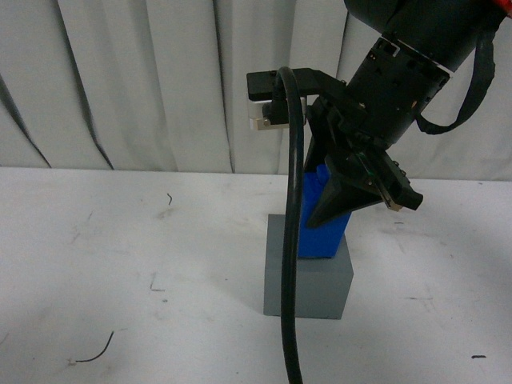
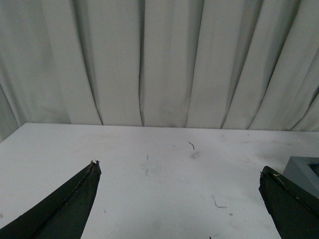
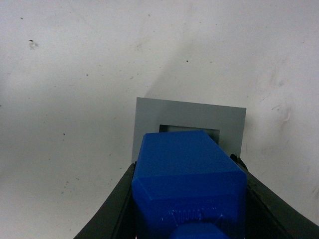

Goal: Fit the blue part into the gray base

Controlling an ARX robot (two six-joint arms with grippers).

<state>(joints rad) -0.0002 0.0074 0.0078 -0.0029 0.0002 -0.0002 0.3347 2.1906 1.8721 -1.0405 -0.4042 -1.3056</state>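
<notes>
**Blue part (image 3: 189, 179) pinched over base (image 3: 149, 112)**

It sat clamped between the right gripper's (image 3: 187, 168) fingers (image 3: 117, 204), lower end at the recess (image 3: 172, 127); how deep, hard to tell. Off to the side, the left gripper (image 2: 179, 170) hung spread wide over the table (image 2: 149, 149).

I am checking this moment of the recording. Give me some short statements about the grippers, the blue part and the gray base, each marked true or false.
1. The right gripper holds the blue part between its fingers. True.
2. The blue part lies on the table beside the gray base. False: it is held up over the top of the gray base.
3. The left gripper is open and empty. True.
4. The gray base is tipped on its side. False: it stands on the table with its recess facing up.
5. In the front view, a black cable hangs in front of the gray base. True.
</notes>
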